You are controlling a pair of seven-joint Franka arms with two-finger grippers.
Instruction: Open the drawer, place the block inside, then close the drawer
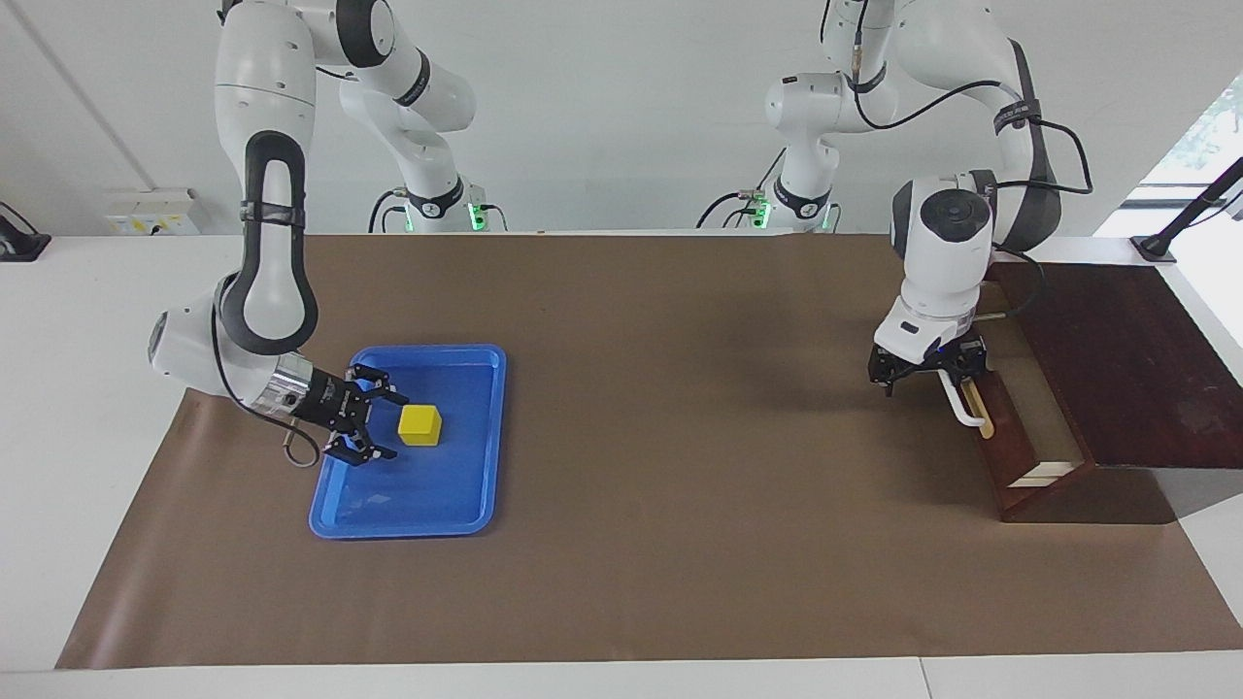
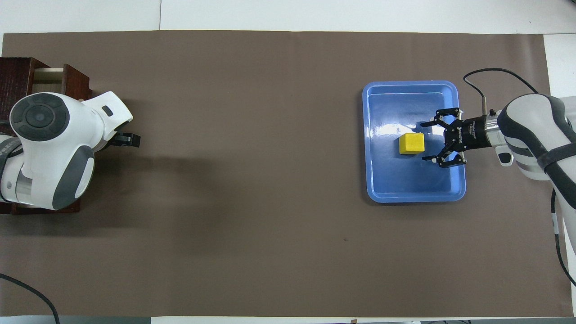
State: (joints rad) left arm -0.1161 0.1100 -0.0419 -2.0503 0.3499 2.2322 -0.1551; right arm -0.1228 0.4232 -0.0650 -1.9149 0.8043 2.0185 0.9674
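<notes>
The yellow block point(image 1: 419, 425) lies in the blue tray point(image 1: 408, 519); it also shows in the overhead view point(image 2: 411, 144). My right gripper point(image 1: 393, 425) is open and low in the tray, its fingertips level with the block's side toward the right arm's end, not closed on it point(image 2: 426, 141). My left gripper point(image 1: 934, 374) is open at the white handle point(image 1: 961, 408) of the dark wooden drawer point(image 1: 1010, 456). The drawer stands partly pulled out of its box point(image 1: 1117, 359), and its pale interior point(image 1: 1041, 422) shows. In the overhead view the left arm hides most of the drawer point(image 2: 72, 78).
Brown paper point(image 1: 680, 485) covers the table between the tray and the drawer box. The box stands at the left arm's end of the table, the tray point(image 2: 409, 83) toward the right arm's end. A black stand point(image 1: 1156, 248) sits beside the box.
</notes>
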